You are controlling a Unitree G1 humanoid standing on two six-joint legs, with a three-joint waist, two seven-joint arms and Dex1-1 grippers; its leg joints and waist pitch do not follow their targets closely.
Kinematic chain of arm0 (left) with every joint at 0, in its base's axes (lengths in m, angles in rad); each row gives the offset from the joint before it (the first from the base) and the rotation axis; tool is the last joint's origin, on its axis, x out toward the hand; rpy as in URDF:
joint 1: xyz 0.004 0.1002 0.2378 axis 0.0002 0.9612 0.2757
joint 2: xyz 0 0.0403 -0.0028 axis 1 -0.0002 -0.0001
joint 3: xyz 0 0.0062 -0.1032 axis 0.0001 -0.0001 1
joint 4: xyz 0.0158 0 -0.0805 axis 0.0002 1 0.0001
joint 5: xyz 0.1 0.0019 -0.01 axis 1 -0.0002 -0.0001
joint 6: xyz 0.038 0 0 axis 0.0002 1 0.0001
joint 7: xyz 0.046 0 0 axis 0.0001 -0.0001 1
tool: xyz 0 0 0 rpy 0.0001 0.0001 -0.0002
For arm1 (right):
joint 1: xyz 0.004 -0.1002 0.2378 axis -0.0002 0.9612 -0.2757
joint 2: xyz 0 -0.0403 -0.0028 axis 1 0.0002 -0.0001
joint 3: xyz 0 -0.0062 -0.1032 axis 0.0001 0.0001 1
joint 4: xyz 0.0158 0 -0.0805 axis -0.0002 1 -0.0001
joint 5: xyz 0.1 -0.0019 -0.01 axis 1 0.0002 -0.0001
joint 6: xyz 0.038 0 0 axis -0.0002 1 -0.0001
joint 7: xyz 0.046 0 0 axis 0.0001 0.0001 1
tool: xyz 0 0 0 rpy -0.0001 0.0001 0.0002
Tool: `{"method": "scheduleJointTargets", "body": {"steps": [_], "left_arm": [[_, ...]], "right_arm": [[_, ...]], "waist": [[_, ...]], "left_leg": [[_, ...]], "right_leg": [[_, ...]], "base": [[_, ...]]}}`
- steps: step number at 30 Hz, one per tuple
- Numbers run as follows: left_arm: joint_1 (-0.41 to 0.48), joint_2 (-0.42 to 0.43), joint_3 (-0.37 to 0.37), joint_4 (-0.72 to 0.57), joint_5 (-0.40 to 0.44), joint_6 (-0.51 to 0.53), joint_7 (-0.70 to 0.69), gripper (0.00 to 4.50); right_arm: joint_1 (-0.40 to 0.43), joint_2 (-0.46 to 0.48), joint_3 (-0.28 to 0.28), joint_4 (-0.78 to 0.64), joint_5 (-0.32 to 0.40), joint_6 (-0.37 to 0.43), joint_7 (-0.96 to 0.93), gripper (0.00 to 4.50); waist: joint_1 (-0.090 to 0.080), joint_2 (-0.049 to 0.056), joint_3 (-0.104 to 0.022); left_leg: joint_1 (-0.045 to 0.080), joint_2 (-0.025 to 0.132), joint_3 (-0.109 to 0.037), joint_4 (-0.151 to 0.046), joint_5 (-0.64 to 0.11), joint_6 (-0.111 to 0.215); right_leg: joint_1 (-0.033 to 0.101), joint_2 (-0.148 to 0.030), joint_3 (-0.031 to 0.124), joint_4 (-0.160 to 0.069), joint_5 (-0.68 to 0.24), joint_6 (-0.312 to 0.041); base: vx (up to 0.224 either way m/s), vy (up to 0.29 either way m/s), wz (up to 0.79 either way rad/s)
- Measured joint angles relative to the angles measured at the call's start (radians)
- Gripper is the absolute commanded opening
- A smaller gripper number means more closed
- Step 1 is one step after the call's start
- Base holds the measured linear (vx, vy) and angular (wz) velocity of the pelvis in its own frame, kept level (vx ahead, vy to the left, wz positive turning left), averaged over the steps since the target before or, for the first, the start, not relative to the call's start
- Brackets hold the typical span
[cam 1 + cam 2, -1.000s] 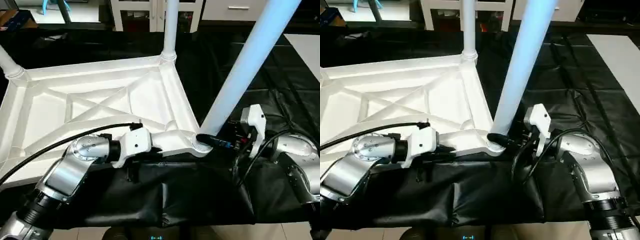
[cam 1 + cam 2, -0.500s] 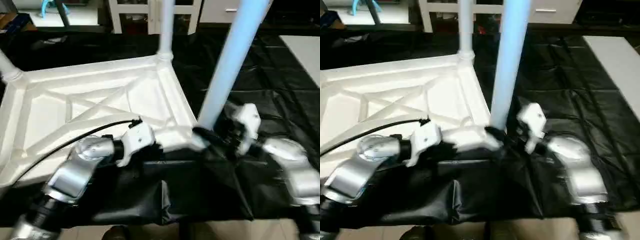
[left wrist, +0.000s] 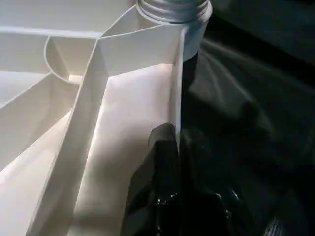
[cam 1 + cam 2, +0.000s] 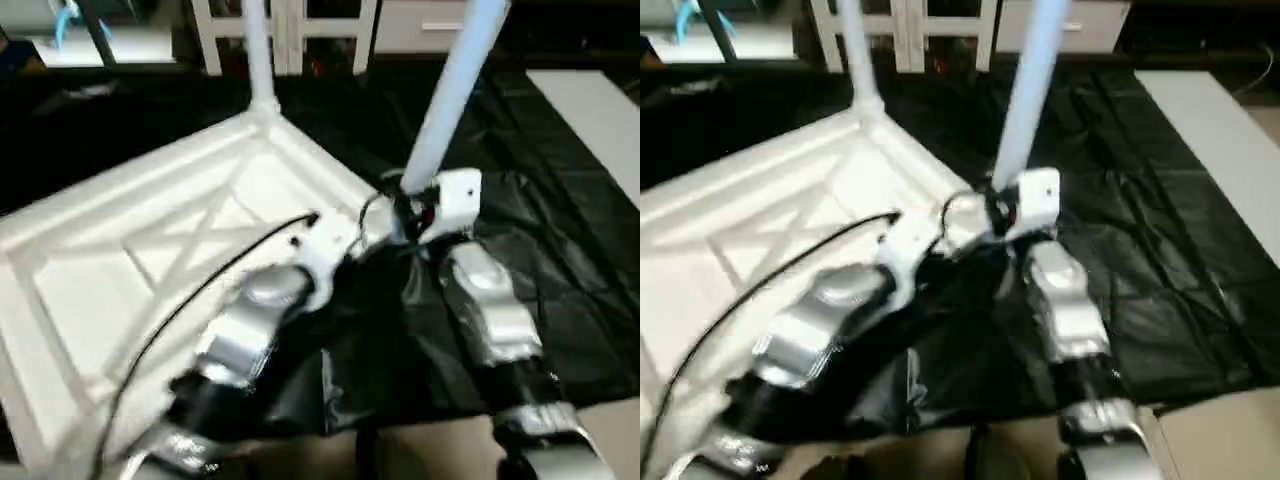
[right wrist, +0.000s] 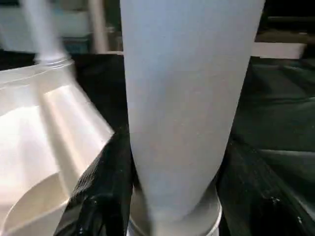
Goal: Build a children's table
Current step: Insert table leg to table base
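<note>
The children's table (image 4: 150, 250) lies upside down on the black-draped worktop (image 4: 560, 230), its X-ribbed underside facing up, one leg standing in the far corner socket (image 4: 262, 105) and another leg (image 4: 450, 90) rising from the near-right corner. That near-right leg is what matters now: its long axis runs almost straight up, tilting slightly to the right, and its foot sits at the socket right between the two arms. The right end effector (image 5: 172, 196) is clamped around the base of this leg, one black finger on either side of the tube, so the right arm is the nearer one. The left end effector (image 3: 174, 147) is pinched together on the tabletop's thin edge wall, just near of that same corner. Seating the leg probably depends on pressing straight down along its axis while the left grip steadies the top.
</note>
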Motion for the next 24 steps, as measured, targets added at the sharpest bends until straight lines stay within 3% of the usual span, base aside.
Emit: {"method": "scheduleJointTargets", "body": {"steps": [4, 20, 21, 24], "left_arm": [[-0.005, -0.011, 0.005, 0.001, -0.002, 0.011, 0.015, 0.0], [-0.005, 0.014, 0.005, -0.014, -0.013, 0.016, 0.017, 0.0], [-0.005, 0.015, 0.005, -0.016, -0.013, 0.016, 0.017, 0.0], [-0.008, 0.02, 0.005, -0.02, -0.014, 0.015, 0.017, 0.0]], "right_arm": [[-0.004, 0.022, 0.0, 0.013, -0.022, -0.028, -0.059, 1.91], [-0.015, 0.031, -0.011, 0.074, -0.016, -0.143, -0.011, 1.91], [-0.013, 0.03, -0.011, 0.073, -0.013, -0.148, -0.005, 2.47], [-0.003, 0.025, -0.01, 0.075, -0.007, -0.156, 0.009, 2.67]], "waist": [[0.009, -0.001, -0.001], [0.007, -0.003, -0.003], [0.007, -0.003, -0.003], [0.007, -0.003, -0.003]], "left_leg": [[-0.001, 0.0, 0.001, -0.004, 0.0, 0.0], [-0.001, 0.0, 0.001, -0.012, 0.0, 0.0], [-0.002, 0.0, 0.001, -0.012, 0.0, 0.0], [-0.007, 0.0, 0.001, -0.012, 0.0, 0.0]], "right_leg": [[0.0, 0.001, -0.001, 0.001, 0.0, 0.0], [-0.005, 0.002, -0.001, 0.007, 0.002, 0.0], [-0.006, 0.002, -0.001, 0.007, 0.002, 0.0], [-0.011, 0.002, -0.001, 0.007, 0.003, 0.0]], "base": [[0.0, 0.0, 0.0], [0.0, 0.0, 0.0], [0.0, 0.0, 0.0], [0.0, 0.0, 0.0]]}}
